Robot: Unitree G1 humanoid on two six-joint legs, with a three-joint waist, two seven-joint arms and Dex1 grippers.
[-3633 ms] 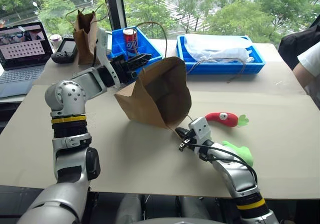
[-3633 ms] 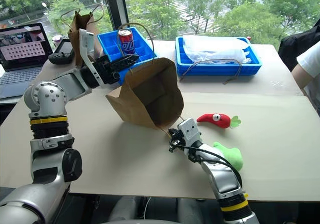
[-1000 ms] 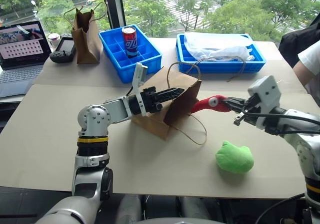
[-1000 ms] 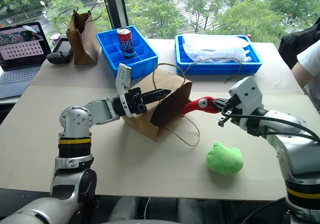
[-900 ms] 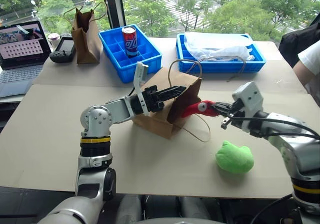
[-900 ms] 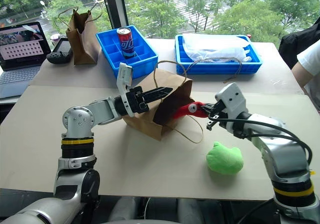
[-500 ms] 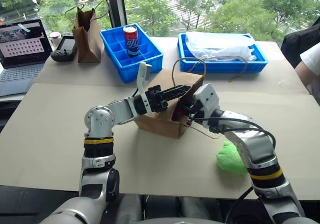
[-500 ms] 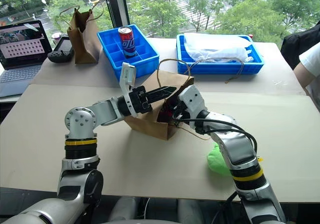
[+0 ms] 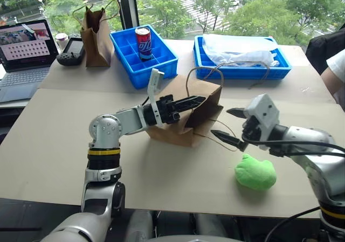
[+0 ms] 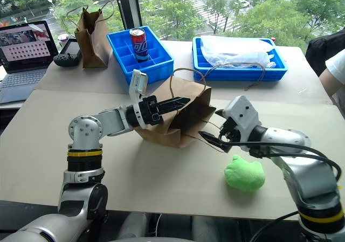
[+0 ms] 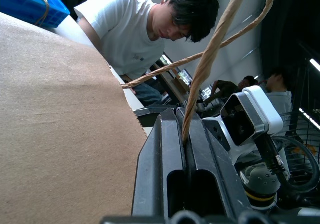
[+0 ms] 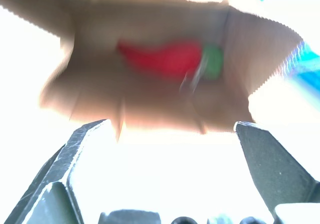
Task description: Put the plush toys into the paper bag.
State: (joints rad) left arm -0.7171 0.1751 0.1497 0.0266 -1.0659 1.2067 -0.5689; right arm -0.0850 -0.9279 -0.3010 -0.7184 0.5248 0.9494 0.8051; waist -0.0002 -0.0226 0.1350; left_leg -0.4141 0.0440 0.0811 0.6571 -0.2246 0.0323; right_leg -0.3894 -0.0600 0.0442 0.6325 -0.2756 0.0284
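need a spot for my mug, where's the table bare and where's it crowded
Bare: the beige mat left of the paper bag, and the right stretch beyond the green plush. Crowded: the back edge, with the laptop and two blue trays.

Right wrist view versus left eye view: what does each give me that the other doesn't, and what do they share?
Right wrist view: the red chili toy lying inside the paper bag, seen through its mouth. Left eye view: the green blob toy lying outside the bag, and the left gripper shut on the bag's top. Both: the bag and the right gripper, open, facing its mouth.
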